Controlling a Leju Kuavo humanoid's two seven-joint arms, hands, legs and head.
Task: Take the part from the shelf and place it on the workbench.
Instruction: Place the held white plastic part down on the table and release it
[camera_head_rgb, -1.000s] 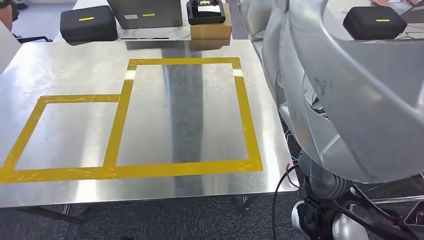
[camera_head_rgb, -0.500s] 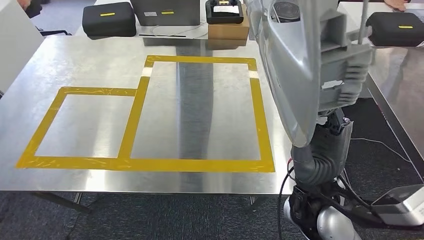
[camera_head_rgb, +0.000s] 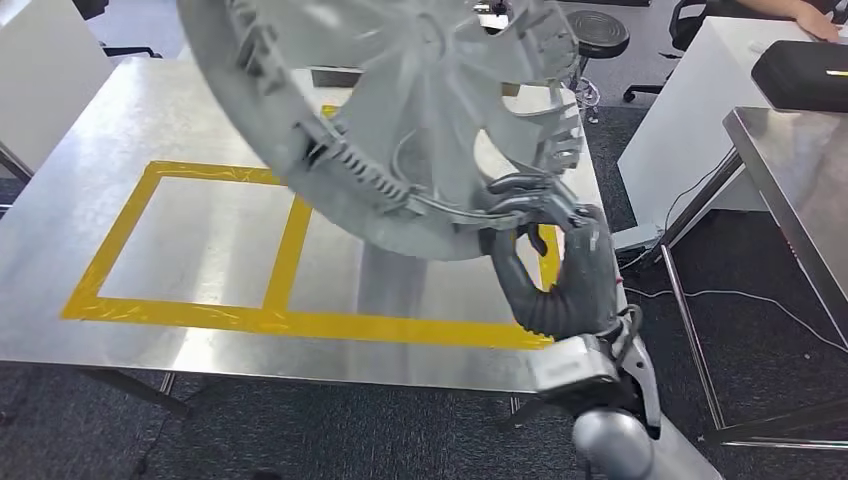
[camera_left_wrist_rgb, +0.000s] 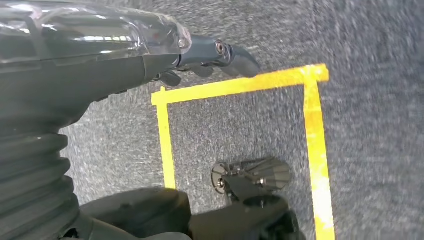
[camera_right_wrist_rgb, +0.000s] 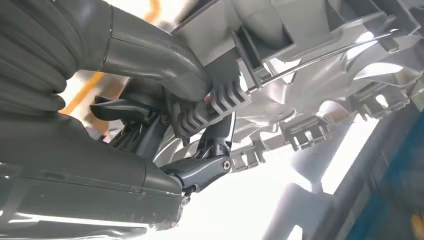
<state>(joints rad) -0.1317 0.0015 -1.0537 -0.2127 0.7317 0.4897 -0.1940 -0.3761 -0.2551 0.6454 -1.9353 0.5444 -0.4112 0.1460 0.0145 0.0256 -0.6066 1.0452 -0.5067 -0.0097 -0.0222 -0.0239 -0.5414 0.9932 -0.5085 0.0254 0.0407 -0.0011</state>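
Now my right hand (camera_head_rgb: 560, 270) grips the lower rim of the grey plastic wheel cover (camera_head_rgb: 400, 110), which rises tilted up and leftward from my fingers above the bench (camera_head_rgb: 130, 110) and its yellow tape frame (camera_head_rgb: 290, 245), while my left hand (camera_left_wrist_rgb: 220, 57) hangs empty, its fingers apart.

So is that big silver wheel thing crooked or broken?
Not broken that I can see, but crooked: the grey part hangs tilted above the workbench, gripped only at its lower rim by the right hand, not yet laid down.

silver-grey part (camera_head_rgb: 400, 110), yellow tape (camera_head_rgb: 300, 322) outlines, brushed steel workbench (camera_head_rgb: 90, 140)
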